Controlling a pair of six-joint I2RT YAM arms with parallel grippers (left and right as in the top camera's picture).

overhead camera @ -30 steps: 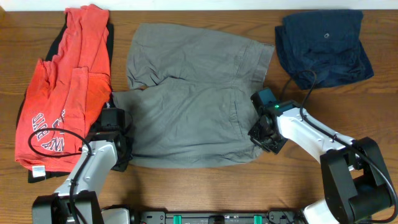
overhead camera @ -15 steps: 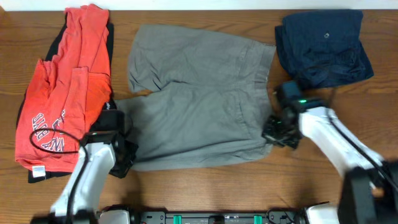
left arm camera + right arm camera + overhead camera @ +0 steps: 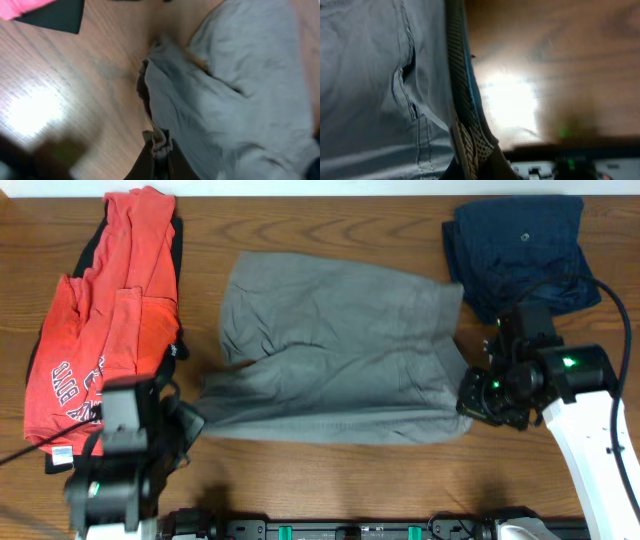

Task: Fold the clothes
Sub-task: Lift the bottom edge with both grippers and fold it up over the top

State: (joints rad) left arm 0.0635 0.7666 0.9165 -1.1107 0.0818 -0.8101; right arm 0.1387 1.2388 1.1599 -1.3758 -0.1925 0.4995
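Wood table [image 3: 330,480] held your shorts [image 3: 340,350] at center. Your left gripper [image 3: 159,146] was clamped on their left edge; your right gripper [image 3: 470,145] was clamped on the waistband [image 3: 461,75].

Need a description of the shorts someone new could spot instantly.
On the wooden table, look between the orange T-shirt at the left and the navy garment at the upper right. The shorts are the only grey piece, spread out, with the left end effector and right end effector pinching their near corners.
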